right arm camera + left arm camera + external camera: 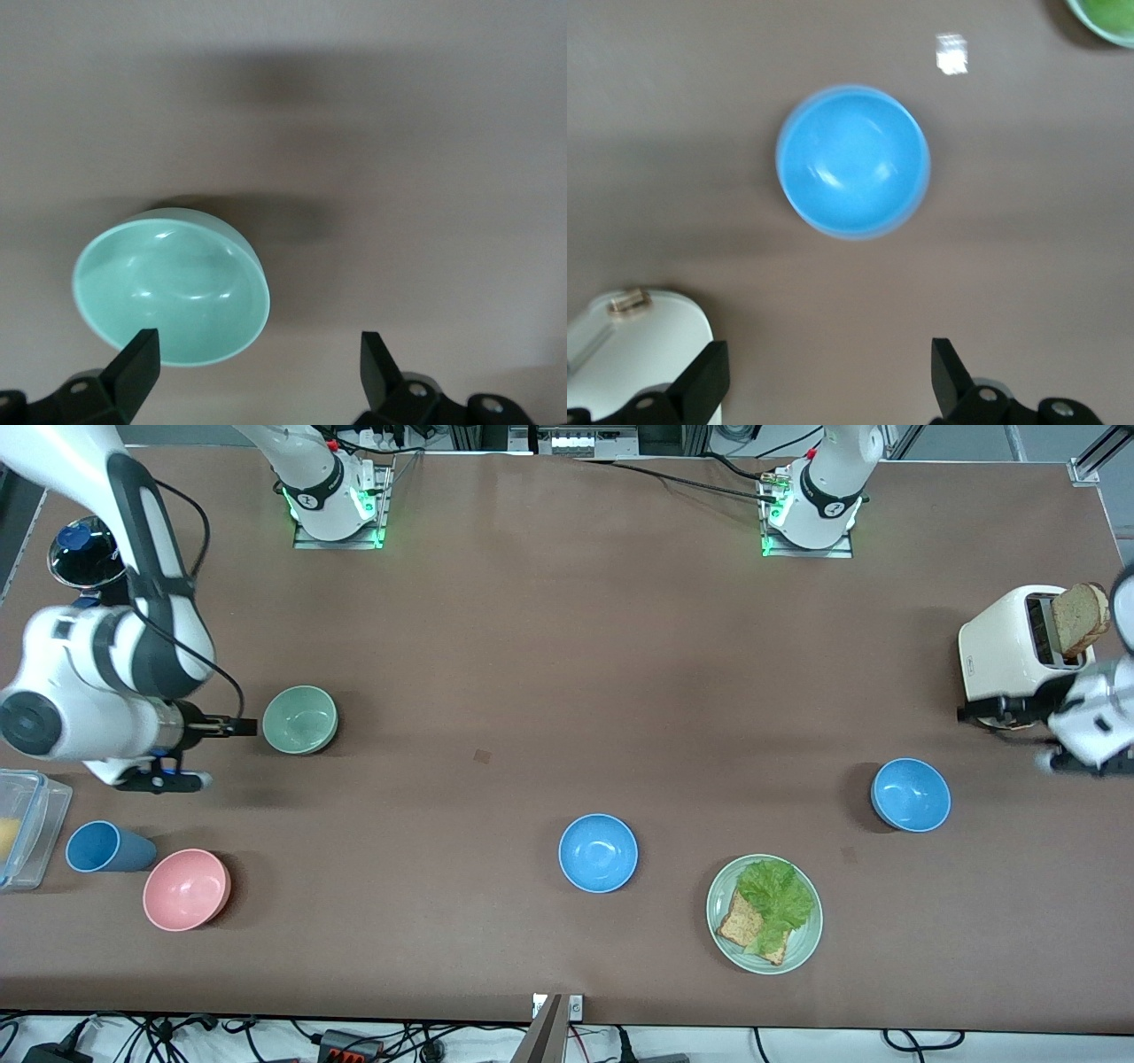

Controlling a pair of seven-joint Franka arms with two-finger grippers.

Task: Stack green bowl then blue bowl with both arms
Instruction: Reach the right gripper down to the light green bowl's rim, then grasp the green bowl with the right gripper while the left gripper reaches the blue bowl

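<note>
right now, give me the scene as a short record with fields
green bowl: upright on the table, toward the right arm's end
blue bowl: upright, toward the left arm's end, near the toaster
second blue bowl: mid-table, beside the green plate
right gripper: open, just beside the green bowl, holding nothing
left gripper: open, above the table near the blue bowl, holding nothing
stacking: not yet begun

Right gripper [232,728] spread wide just beside the green bowl [300,720], bare counter [532,673] all round that bowl. Left gripper [828,381] parted too, up by the toaster [1019,651], which crowds it. Open counter surrounds the blue bowl [911,794] below; the plate [802,943] sits well apart.
</note>
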